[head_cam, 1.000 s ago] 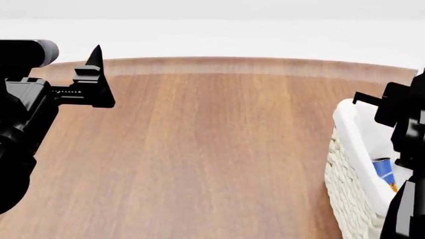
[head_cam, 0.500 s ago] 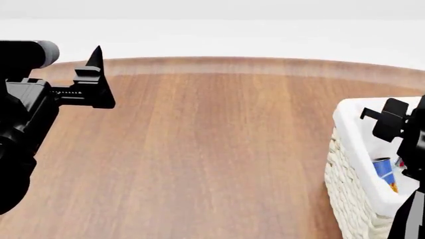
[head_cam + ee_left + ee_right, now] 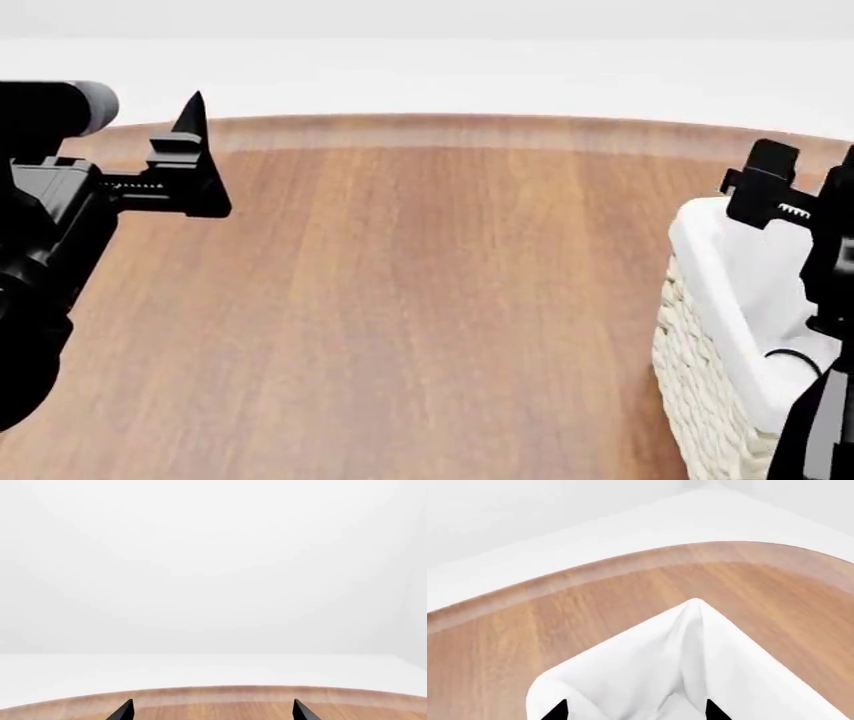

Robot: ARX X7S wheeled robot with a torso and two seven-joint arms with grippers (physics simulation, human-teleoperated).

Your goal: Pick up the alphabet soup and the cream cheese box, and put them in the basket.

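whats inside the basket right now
Only the white liner shows inside the basket in the head and right wrist views. The right arm covers the head view's near part, so any contents there are hidden.

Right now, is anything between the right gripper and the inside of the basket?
Nothing visible. The right gripper, open and holding nothing, hangs over the basket, and only white liner shows between its fingertips. The table beside it looks bare.

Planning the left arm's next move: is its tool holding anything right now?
No. In the left wrist view the left tool shows two spread tips with only bare table between them.
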